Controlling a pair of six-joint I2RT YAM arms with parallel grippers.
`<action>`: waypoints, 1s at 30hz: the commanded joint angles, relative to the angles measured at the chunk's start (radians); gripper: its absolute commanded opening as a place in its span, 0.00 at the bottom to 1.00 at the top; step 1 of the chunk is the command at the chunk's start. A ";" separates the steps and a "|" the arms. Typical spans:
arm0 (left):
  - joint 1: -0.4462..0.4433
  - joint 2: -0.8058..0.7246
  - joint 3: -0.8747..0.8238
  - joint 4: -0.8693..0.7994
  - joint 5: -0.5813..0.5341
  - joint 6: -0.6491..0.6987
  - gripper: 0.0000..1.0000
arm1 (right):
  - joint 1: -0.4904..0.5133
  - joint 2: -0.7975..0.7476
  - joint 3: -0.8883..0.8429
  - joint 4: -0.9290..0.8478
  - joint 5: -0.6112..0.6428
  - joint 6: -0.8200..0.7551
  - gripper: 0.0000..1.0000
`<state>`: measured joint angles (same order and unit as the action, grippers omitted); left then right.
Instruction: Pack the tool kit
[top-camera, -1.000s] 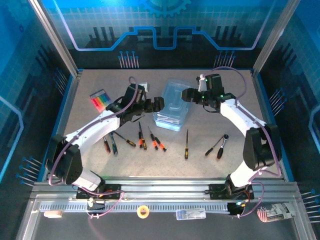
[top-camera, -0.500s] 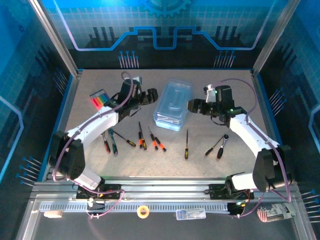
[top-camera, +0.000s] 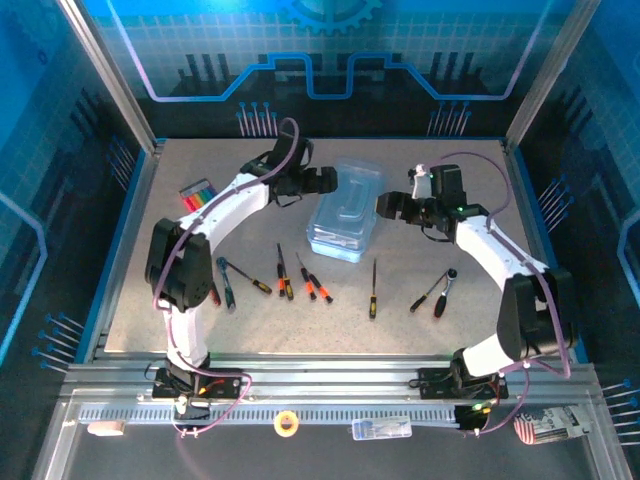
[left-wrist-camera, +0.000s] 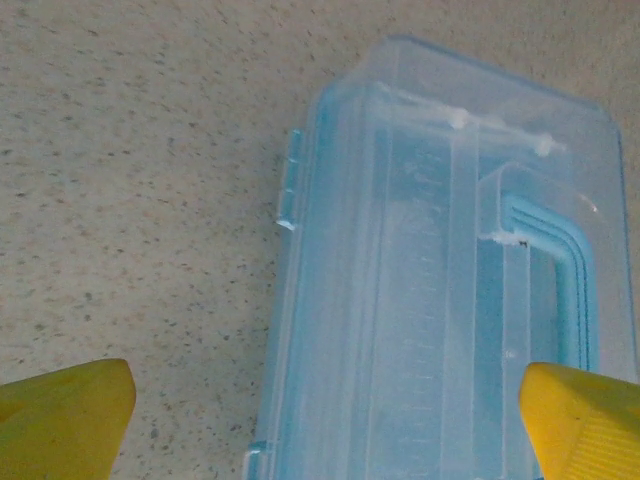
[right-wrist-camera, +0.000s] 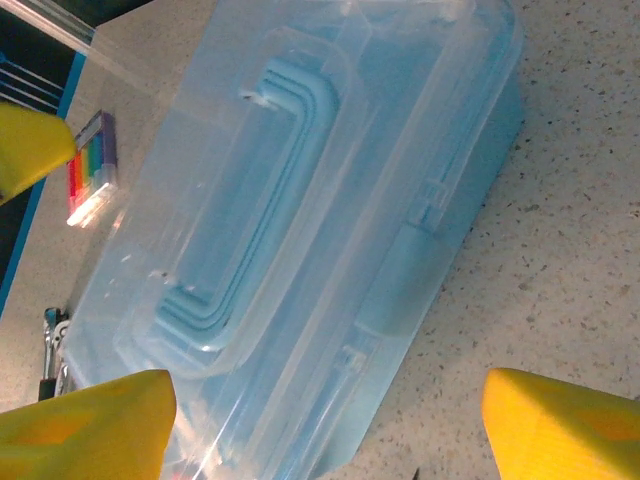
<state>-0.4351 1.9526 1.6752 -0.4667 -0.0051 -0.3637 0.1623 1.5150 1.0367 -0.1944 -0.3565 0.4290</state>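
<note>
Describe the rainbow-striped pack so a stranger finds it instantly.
Start at the clear blue case in the middle of the table. Go left toward its left edge. The pack lies alone there, the only rainbow-striped item; the screwdrivers lie nearer the arms' bases.

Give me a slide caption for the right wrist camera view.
Open right end effector facing the clear blue tool case on the speckled table.

I work in a robotics lab cell. My speckled grey bench (top-camera: 400, 330) is walled by blue-lit clear panels printed with gear and circuit graphics (top-camera: 330, 40) and framed by bare aluminium posts (top-camera: 105, 75). A slotted aluminium rail (top-camera: 330, 385) carries my white arms (top-camera: 490, 250), and black-and-orange-handled screwdrivers (top-camera: 285, 272) lie laid out.
</note>
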 joint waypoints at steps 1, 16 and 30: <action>-0.029 0.053 0.069 -0.074 0.067 0.060 0.99 | -0.022 0.062 0.030 0.049 -0.063 0.031 0.81; -0.097 0.153 0.160 -0.198 -0.052 0.048 0.97 | -0.024 0.129 -0.045 0.176 -0.125 0.108 0.79; -0.096 0.127 0.066 -0.237 -0.087 0.043 0.95 | -0.023 0.055 -0.095 0.150 -0.113 0.085 0.81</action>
<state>-0.5312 2.0857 1.7870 -0.6235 -0.0593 -0.3157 0.1474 1.6150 0.9558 -0.0299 -0.4568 0.5266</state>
